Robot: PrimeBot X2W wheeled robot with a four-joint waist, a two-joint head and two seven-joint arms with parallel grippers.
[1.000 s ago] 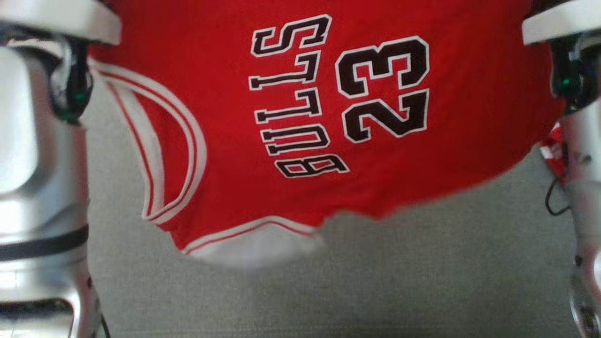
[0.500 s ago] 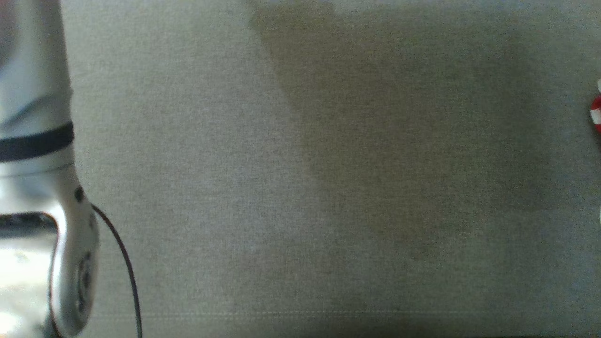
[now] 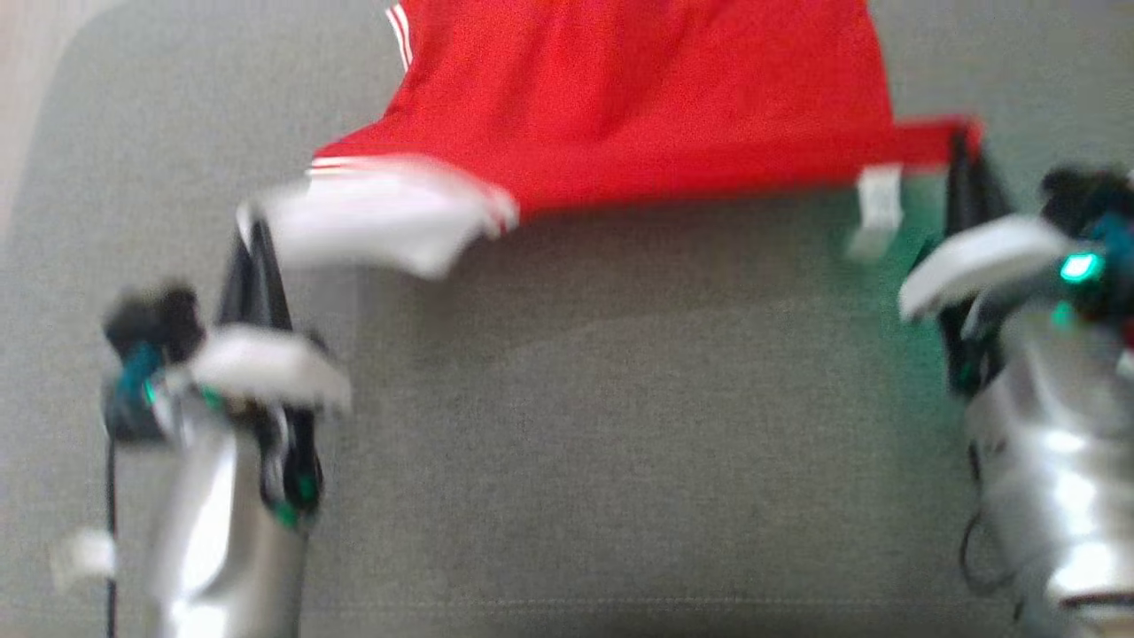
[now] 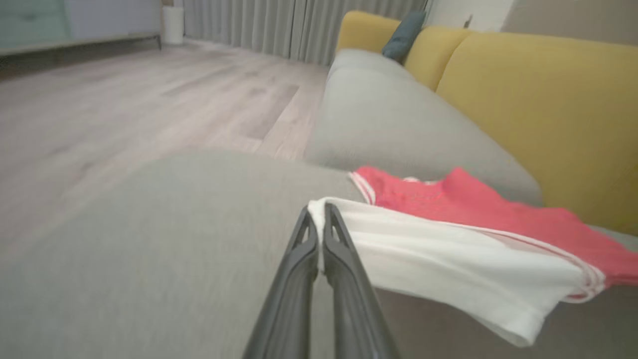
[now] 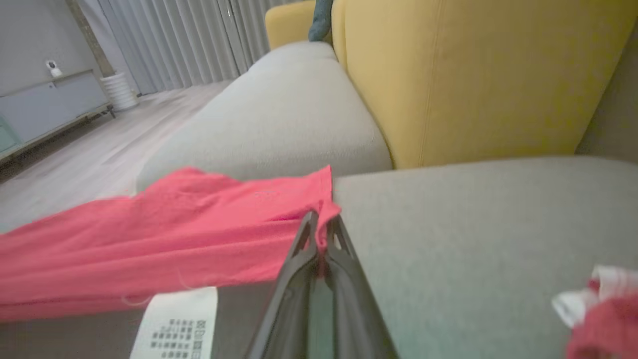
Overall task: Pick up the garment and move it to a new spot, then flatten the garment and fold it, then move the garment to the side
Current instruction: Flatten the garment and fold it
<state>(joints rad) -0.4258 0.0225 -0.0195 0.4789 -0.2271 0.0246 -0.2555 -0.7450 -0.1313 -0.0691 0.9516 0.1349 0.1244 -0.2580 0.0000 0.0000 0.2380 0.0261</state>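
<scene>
The garment [image 3: 638, 97] is a red jersey with white trim, stretched across the far part of a grey sofa seat. My left gripper [image 3: 252, 226] is shut on its white hem corner [image 4: 423, 254]; the dark fingers [image 4: 319, 249] pinch the cloth's tip. My right gripper [image 3: 961, 142] is shut on a red corner [image 5: 319, 199], and a white care label [image 5: 174, 324] hangs beside its fingers. The edge between the two grippers is held just above the cushion. The far part of the garment [image 4: 488, 209] lies on the seat.
The grey seat cushion [image 3: 620, 425] spreads wide in front of me. Yellow back cushions [image 5: 473, 75] rise behind it, with a second grey seat [image 4: 398, 114] beyond. A small red and white piece of cloth [image 5: 603, 304] lies at the right. Wooden floor [image 4: 124, 109] lies off the sofa's edge.
The head view has hardly shifted, but the arms moved down. The garment, hanging close before the camera a second ago, now stretches low over the seat between both grippers.
</scene>
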